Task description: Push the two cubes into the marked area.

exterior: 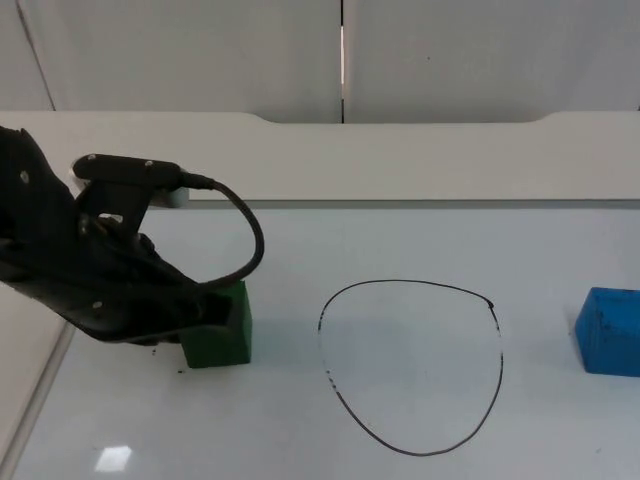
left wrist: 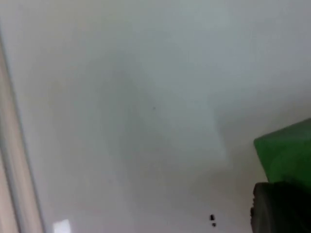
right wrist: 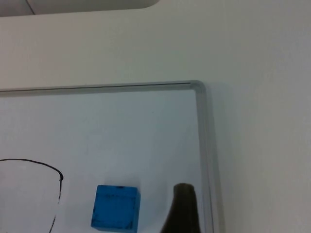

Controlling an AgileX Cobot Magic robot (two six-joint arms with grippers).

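Green cube (exterior: 218, 327) sits on the tabletop (exterior: 400, 240) outside the drawn loop (exterior: 412, 366), on its left-arm side. Left pincer (exterior: 205, 315) is against the cube's far face from the loop; spread or pressed together, cannot tell. An off-centre push could spin the cube past the loop. Blue cube (exterior: 610, 331) lies well off the loop's opposite side; right pincer (right wrist: 181, 213) waits beside it, finger state unclear.

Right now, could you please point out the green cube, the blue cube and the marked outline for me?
green cube (exterior: 222, 335): top view, its front face beside the left arm.
blue cube (right wrist: 115, 207): right wrist view, its top face.
marked outline (exterior: 501, 360): top view, its right-hand line.
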